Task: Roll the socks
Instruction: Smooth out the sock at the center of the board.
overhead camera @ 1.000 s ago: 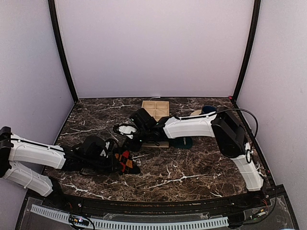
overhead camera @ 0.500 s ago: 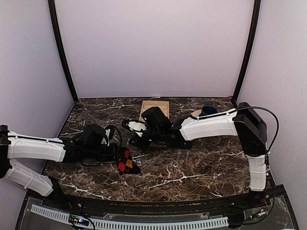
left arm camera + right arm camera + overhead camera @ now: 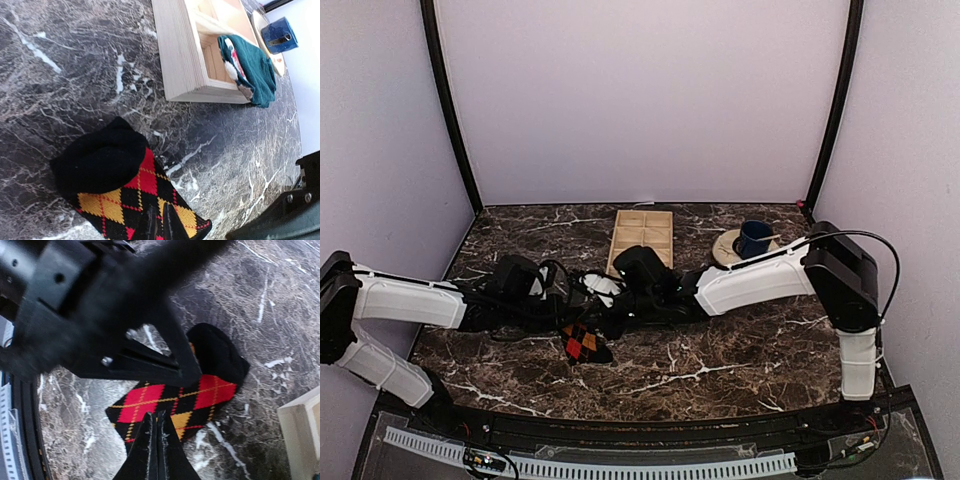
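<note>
Nearest, toward the front of the dark marbled worktop point(image 3: 740, 350), a black sock with red and yellow argyle diamonds point(image 3: 582, 343), lying flat, one end plain black and slightly bulged. Looks soft, light and limp: likely to sag and fall open if lifted by one corner, and to bunch rather than slide if pushed across the stone. Best taken at a short end, probably the plain black one, pinched through the full thickness and turned over onto itself, with the opposite end pinned flat. Directly over it, the left gripper point(image 3: 159, 222), drawn narrow with barely a slit, tips above the patterned part; cloth caught or not, impossible to tell. Close beside, from the opposite side, the right gripper point(image 3: 155, 427), pressed together to a point over the same patterned area, nothing visibly caught. Crowded here: two wrists over one small sock, close together in the overhead view, so some risk of a knock during rolling. Further back, near the argyle sock but apart from it, a pale wooden compartment tray point(image 3: 642, 232), with a teal sock with white patches point(image 3: 250, 65) lying in an end compartment and spilling over the rim. Farthest, toward the right rear, a blue mug point(image 3: 754, 238) standing on a round pale disc point(image 3: 728, 247), well apart and out of the way.
</note>
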Tool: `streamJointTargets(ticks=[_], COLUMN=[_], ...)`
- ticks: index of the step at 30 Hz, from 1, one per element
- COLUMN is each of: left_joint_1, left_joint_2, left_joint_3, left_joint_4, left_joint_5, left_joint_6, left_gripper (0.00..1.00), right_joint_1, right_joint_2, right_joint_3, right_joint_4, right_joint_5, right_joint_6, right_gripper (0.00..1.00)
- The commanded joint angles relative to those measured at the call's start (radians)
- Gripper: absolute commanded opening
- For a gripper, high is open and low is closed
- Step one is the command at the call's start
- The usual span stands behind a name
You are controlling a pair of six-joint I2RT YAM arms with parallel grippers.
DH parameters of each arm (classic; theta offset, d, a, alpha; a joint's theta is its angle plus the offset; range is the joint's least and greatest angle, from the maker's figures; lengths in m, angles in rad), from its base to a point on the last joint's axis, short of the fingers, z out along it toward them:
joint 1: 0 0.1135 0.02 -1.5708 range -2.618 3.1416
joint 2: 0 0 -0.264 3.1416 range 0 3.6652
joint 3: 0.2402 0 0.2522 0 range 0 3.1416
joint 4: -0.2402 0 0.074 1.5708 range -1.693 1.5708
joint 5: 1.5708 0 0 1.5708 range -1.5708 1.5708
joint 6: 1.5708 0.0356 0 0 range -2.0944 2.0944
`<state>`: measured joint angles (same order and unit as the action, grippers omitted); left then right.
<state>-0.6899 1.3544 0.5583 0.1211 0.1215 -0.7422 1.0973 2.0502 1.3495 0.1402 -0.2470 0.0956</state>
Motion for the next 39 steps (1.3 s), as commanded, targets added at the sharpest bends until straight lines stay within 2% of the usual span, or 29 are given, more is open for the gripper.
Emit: streamJointTargets(ticks=[1, 22, 39], left_joint_1=[0.002, 0.029, 0.059], left_joint_2=[0.004, 0.17, 0.242], left_joint_3=[0.022, 0.064, 0.068], left_joint_4=[0.041, 0.092, 0.112], left_joint_5=[0.057, 0.06, 0.075], left_joint_6=[0.012, 0.034, 0.075], left_gripper=[0.09, 0.08, 0.06], right_joint_1=[0.017, 0.006, 0.009], right_joint_2=[0.011, 0.137, 0.149], right_joint_3=[-0.036, -0.131, -0.22], right_joint_4=[0.106, 0.321, 0.376], right_joint_5=[-0.068, -0.18, -0.166], right_joint_6=[0.077, 0.23, 0.352], right_gripper=[0.0, 0.0, 0.0])
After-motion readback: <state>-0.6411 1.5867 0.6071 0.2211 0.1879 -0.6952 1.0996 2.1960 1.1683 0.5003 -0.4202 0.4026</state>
